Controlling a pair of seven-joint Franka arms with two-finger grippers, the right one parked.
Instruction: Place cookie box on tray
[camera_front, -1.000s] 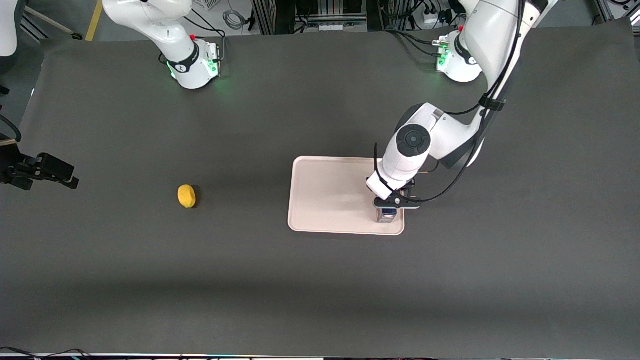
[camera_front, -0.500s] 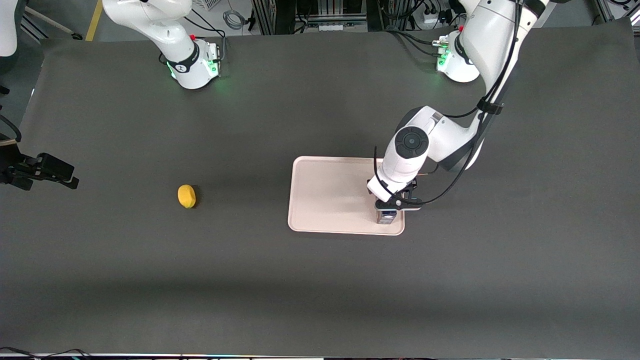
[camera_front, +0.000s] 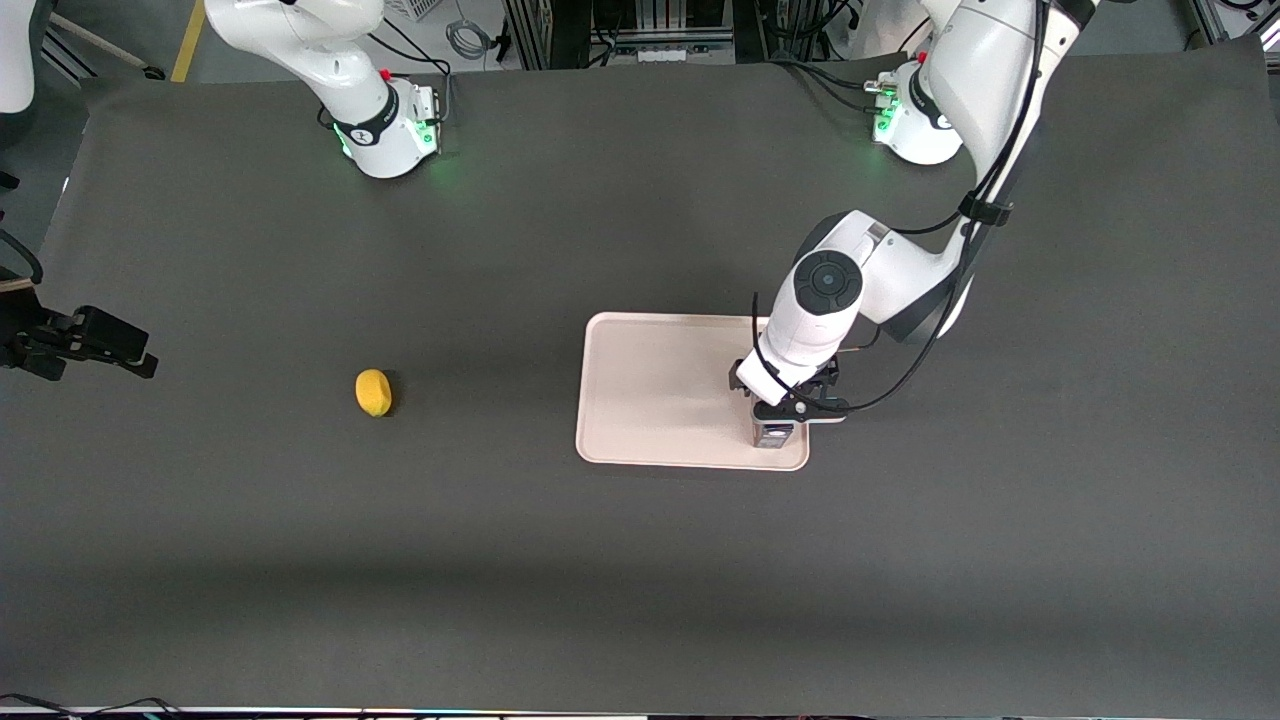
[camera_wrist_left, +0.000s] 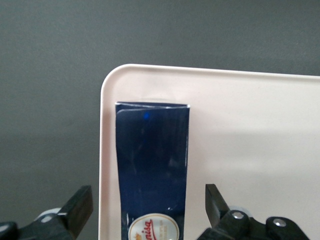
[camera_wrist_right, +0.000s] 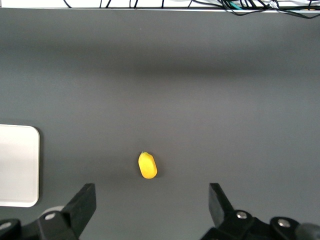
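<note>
The cookie box (camera_wrist_left: 152, 160), a dark navy carton with a round white logo, lies flat on the pale pink tray (camera_wrist_left: 250, 125), tucked against the rim at one rounded corner. My left gripper (camera_wrist_left: 147, 192) is open and straddles the box, with a gap between each black fingertip (camera_wrist_left: 82, 202) and the carton's sides. In the front view the gripper (camera_front: 778, 418) hangs directly over the cookie box (camera_front: 772, 436), at the corner of the tray (camera_front: 650, 390) nearest the front camera and toward the working arm's end. The arm hides most of the box there.
A small yellow rounded lump (camera_front: 373, 392) lies on the dark mat toward the parked arm's end, well apart from the tray; it also shows in the right wrist view (camera_wrist_right: 147, 165). Dark mat surrounds the tray on all sides.
The left arm's wrist has shifted slightly over the tray's corner. The cookie box and the tray stay where they were.
</note>
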